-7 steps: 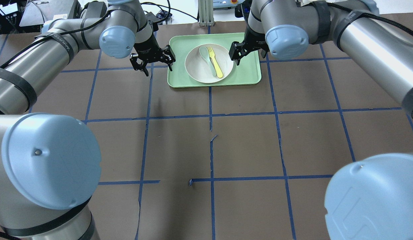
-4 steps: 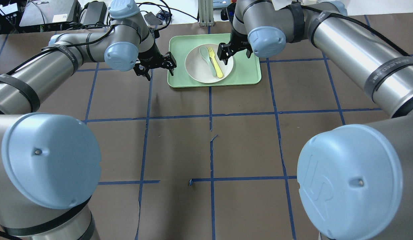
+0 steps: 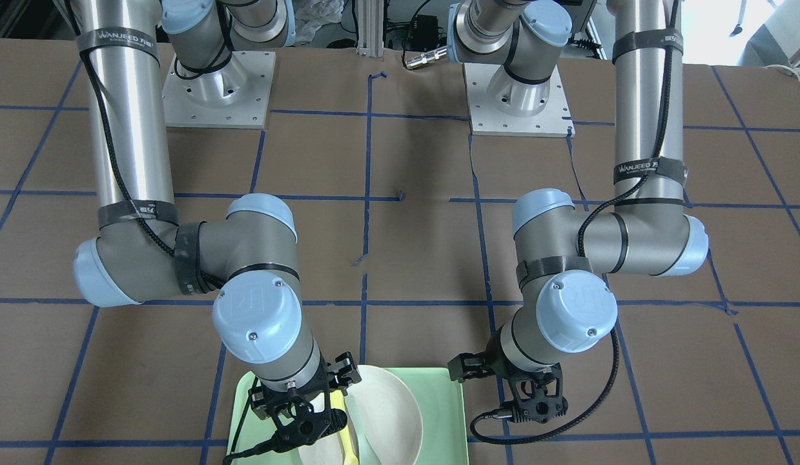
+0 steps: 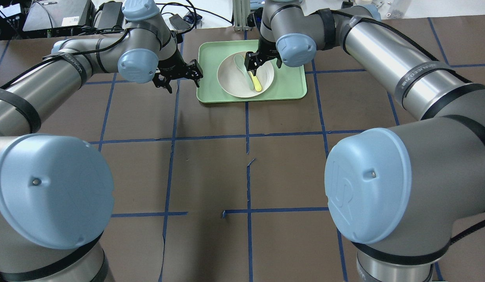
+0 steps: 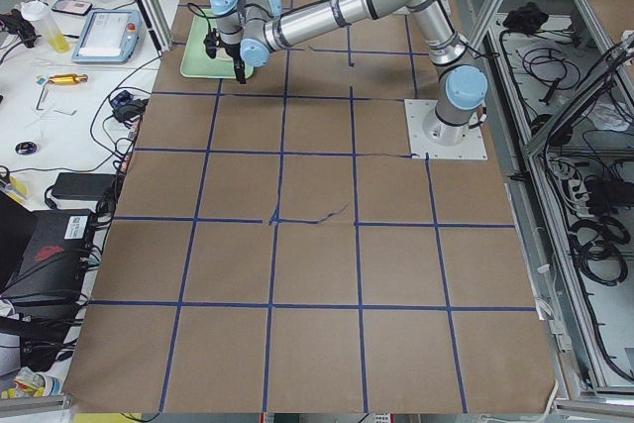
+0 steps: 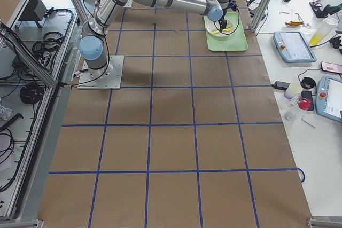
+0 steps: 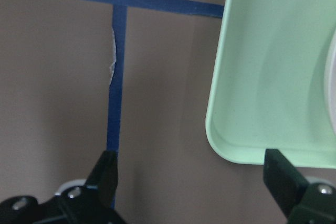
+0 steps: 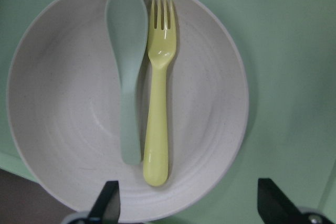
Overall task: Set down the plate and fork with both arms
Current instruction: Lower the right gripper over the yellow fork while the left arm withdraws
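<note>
The off-white plate (image 4: 230,80) sits in the mint-green tray (image 4: 289,84) at the table's far middle. The yellow fork (image 4: 257,84) lies in the plate, next to a grey-green spoon (image 4: 240,64). My right gripper (image 4: 252,65) is open and empty, hovering over the plate above the fork's handle. The right wrist view shows the fork (image 8: 157,114) and the plate (image 8: 63,103) straight below, between the open fingers (image 8: 107,203). My left gripper (image 4: 179,80) is open and empty, just outside the tray's left edge (image 7: 262,77), above the table.
The spoon (image 8: 128,77) lies parallel to the fork, touching it. An aluminium post (image 4: 239,15) and cables stand just beyond the tray. The brown table with blue tape lines (image 4: 248,172) stretches toward the robot. In the front-facing view the tray (image 3: 448,413) is at the bottom edge.
My right gripper has moved left from beside the plate's right rim to over the plate, above the fork. My left gripper has shifted slightly and stays beside the tray's left edge.
</note>
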{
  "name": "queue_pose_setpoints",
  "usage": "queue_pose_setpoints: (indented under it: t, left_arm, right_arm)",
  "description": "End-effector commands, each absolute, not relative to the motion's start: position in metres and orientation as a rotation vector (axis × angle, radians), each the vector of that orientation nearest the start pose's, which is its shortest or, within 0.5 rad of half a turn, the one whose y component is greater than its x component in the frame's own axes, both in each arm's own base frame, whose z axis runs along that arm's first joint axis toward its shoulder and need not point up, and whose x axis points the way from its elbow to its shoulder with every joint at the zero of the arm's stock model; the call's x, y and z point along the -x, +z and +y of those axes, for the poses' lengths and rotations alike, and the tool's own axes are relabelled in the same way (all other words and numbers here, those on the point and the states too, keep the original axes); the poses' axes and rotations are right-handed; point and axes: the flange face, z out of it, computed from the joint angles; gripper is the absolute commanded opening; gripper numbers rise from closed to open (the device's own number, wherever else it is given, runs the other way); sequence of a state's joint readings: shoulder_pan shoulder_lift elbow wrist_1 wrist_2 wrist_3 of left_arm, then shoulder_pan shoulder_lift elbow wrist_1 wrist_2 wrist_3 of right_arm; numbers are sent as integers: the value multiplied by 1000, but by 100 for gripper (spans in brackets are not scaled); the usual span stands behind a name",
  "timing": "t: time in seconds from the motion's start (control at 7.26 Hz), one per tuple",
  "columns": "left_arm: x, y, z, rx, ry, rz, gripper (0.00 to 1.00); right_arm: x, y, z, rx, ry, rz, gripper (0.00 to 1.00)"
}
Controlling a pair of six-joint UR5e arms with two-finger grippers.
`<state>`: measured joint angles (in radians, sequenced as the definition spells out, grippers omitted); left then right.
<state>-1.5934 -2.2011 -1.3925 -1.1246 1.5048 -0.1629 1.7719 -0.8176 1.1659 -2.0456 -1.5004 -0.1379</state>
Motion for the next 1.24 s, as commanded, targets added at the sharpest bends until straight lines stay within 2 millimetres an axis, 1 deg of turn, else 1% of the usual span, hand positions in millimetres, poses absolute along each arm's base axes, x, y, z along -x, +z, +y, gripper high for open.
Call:
queue_pose_setpoints:
  t: [0.0,0.14,0.28,0.41,0.69,0.83,1.1]
  left_arm:
    - [118,262,-692,179,55,3136,100]
    - [114,262,-689,173,63,3135,100]
    - [114,262,-686,173,65,3135,100]
    - [114,262,-685,173,65,3133,100]
    - [114,262,-686,173,63,3134,100]
    - [114,263,-686,173,58,3134,100]
    - [114,259,-684,173,62,3134,100]
  right_arm:
    - [-300,245,-732,536,-208,2997,85]
    - [-304,246,-734,543,-217,2994,71]
    - [-308,247,-732,546,-216,2993,67]
    - [-314,237,-732,549,-202,2978,68]
    - [-318,226,-736,567,-202,2947,65]
    - [-318,221,-739,572,-200,2948,60]
    - [-318,210,-744,592,-217,2959,54]
